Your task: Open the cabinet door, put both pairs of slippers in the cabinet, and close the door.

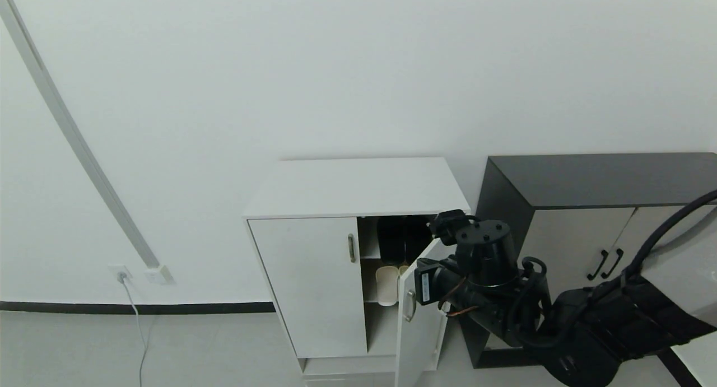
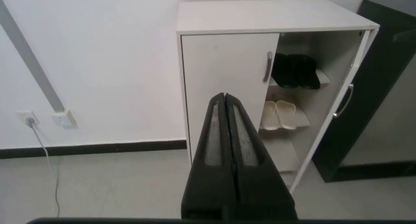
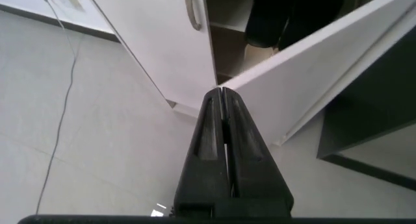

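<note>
Left gripper (image 2: 225, 94): hovering well apart from the white cabinet (image 2: 266, 16), pointing toward it, pressing both jaws flat together, gripping nothing. Grey wall strip (image 1: 73, 129): running slantwise down the wall at far left. Wall socket (image 1: 119, 273): sitting just above the dark skirting, feeding a pale cable (image 1: 140, 331) trailing down onto the floor. Left door (image 1: 308, 286): standing closed, carrying a vertical handle (image 1: 351, 248) at its inner edge. Black slippers (image 1: 400, 236): resting on the upper shelf inside the cabinet, showing through the open right half. Pale slippers (image 1: 386, 283): lying side by side on the middle shelf, directly below the black pair. Right door (image 1: 417, 320): standing swung outward, partly open, hanging clear of the cabinet front. Right gripper (image 3: 221, 91): sitting at the top outer edge of the right door, pressing both jaws together with nothing between them, lying against or just short of that edge, leaving contact undecidable. Dark cabinet (image 1: 588, 180): standing just beside the white cabinet on its right, showing two closed pale doors bearing black handles.
</note>
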### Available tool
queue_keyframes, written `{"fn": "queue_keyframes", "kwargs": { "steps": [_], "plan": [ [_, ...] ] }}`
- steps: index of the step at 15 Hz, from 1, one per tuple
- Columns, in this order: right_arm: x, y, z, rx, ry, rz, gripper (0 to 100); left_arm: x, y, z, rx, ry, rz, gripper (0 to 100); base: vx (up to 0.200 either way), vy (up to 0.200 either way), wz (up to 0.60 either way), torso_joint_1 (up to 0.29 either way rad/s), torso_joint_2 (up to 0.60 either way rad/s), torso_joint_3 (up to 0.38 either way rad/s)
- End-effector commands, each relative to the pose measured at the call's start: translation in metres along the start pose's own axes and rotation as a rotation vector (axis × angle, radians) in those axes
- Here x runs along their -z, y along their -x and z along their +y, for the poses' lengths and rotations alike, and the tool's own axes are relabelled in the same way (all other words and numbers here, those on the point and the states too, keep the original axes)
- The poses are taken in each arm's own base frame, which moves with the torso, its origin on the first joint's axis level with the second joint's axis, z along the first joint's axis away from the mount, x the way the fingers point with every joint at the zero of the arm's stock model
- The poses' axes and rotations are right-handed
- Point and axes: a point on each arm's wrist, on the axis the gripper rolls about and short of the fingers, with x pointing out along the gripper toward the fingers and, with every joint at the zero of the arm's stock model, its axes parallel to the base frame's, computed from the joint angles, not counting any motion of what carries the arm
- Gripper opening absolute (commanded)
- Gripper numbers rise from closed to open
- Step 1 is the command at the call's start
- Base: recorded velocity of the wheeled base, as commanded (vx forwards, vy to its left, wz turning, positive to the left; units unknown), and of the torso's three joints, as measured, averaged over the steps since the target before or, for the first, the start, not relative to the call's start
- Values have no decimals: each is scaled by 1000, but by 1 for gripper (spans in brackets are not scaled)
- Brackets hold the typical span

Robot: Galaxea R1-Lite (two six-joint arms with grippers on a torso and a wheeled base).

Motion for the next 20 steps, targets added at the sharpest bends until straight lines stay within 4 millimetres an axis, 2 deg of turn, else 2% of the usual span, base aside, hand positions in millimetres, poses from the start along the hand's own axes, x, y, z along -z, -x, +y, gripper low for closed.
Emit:
{"fn": "queue_keyframes", "kwargs": {
  "steps": [1, 6, 9, 12, 20],
  "plan": [
    [-3, 14, -3, -2, 1, -6, 0, 0, 0, 0, 0, -1, 1, 0, 0, 0, 0, 0, 0, 0],
    [18, 37, -16, 8, 40, 73, 0, 0, 0, 0, -2, 1, 3, 0, 0, 0, 0, 0, 0, 0],
    [35, 39, -19, -34, 54, 144, 0, 0, 0, 0, -3, 2, 3, 0, 0, 0, 0, 0, 0, 0],
    [47, 23, -19, -18, 61, 184, 0, 0, 0, 0, -5, 2, 3, 0, 0, 0, 0, 0, 0, 0],
    [62, -29, -16, 2, 53, 205, 0, 0, 0, 0, -3, 2, 3, 0, 0, 0, 0, 0, 0, 0]
  ]
}}
